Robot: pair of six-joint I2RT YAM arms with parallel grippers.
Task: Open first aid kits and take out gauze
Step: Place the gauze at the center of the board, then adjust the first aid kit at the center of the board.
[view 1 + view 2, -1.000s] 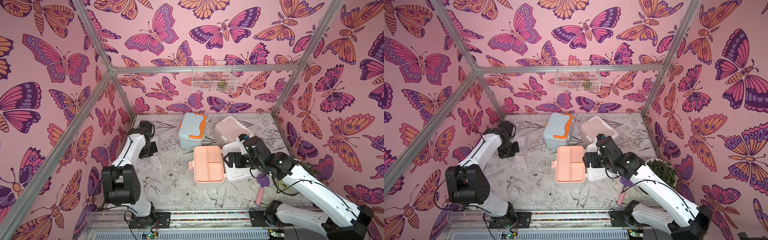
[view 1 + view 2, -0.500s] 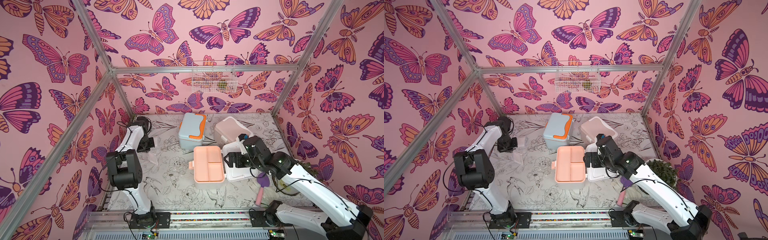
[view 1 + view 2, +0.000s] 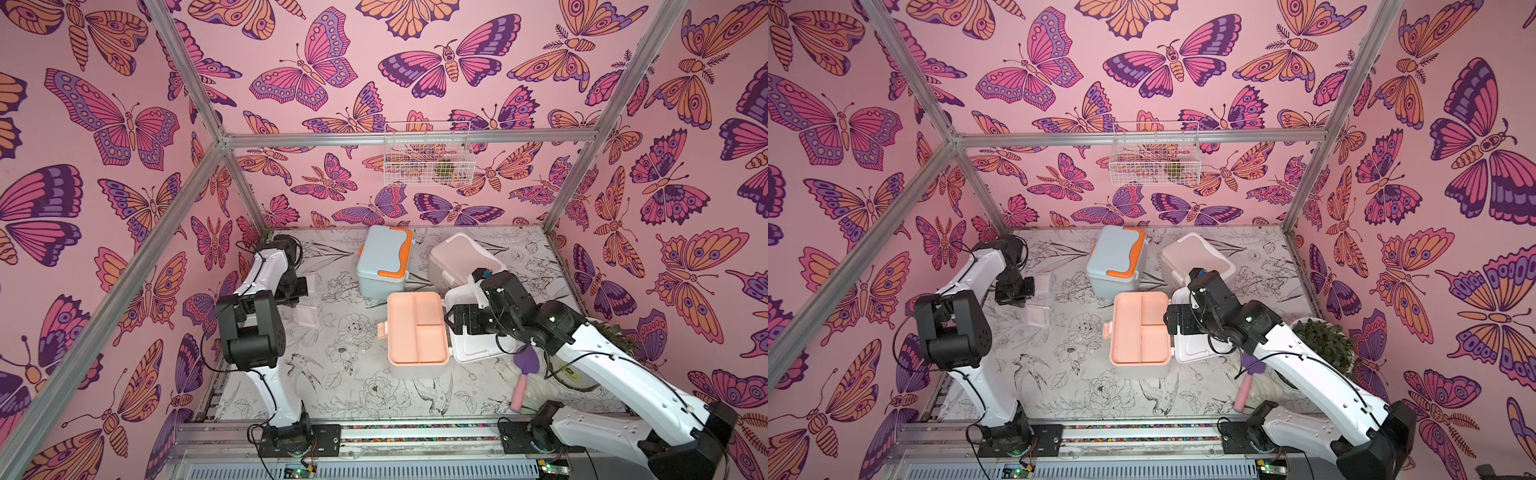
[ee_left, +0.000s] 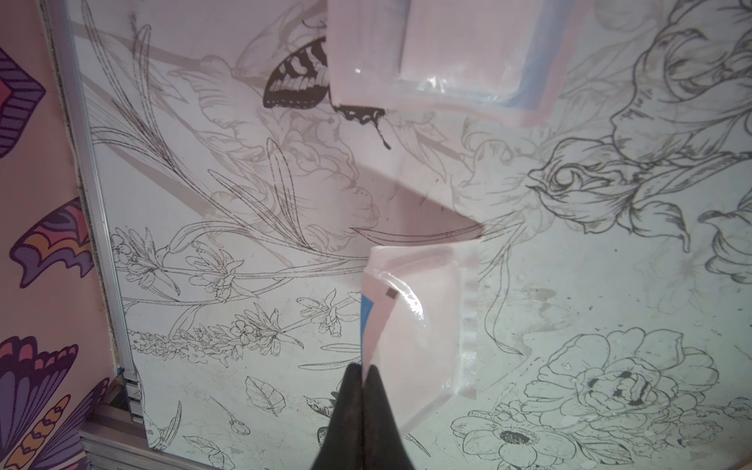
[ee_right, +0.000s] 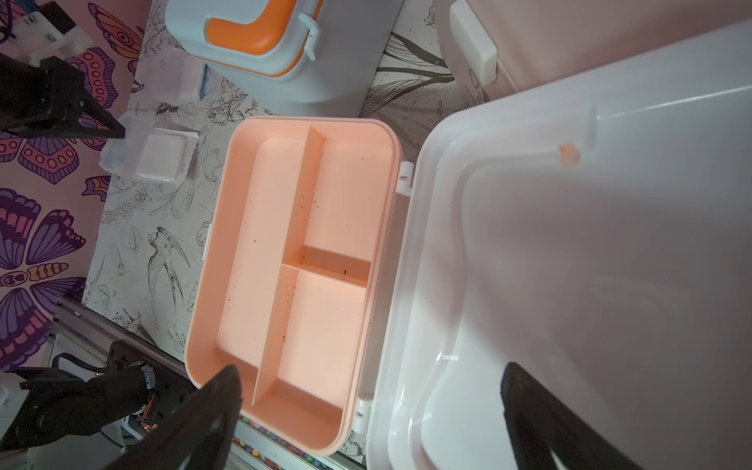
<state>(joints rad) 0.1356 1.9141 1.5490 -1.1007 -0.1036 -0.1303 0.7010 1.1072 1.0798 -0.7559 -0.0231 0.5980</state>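
The left gripper (image 4: pixel 362 378) has its black fingers pressed together on the near edge of one gauze packet (image 4: pixel 415 317), a clear square sachet with white contents that bends away from the fingertips above its own shadow. A second gauze packet (image 4: pixel 431 53) lies flat on the table beyond it, at the upper centre of the left wrist view. In both top views the two packets sit at centre-left, just beside this gripper. The right gripper (image 5: pixel 372 368) is spread wide and holds nothing. It hangs over the hinge line of the open white kit (image 3: pixel 478 349), one finger above the peach tray (image 3: pixel 417 328), the other above the inner face of the lid. It touches neither. The light blue kit (image 3: pixel 384 262) and the dusty pink kit (image 3: pixel 461 259) stand closed side by side behind the tray. A purple brush (image 3: pixel 524 365) with a pink handle lies to the right of the lid. The table surface (image 3: pixel 353 395) is white with line-drawn flowers and birds. Pink butterfly walls (image 3: pixel 124 124) enclose it, with a wire basket (image 3: pixel 428 153) on the rear wall.
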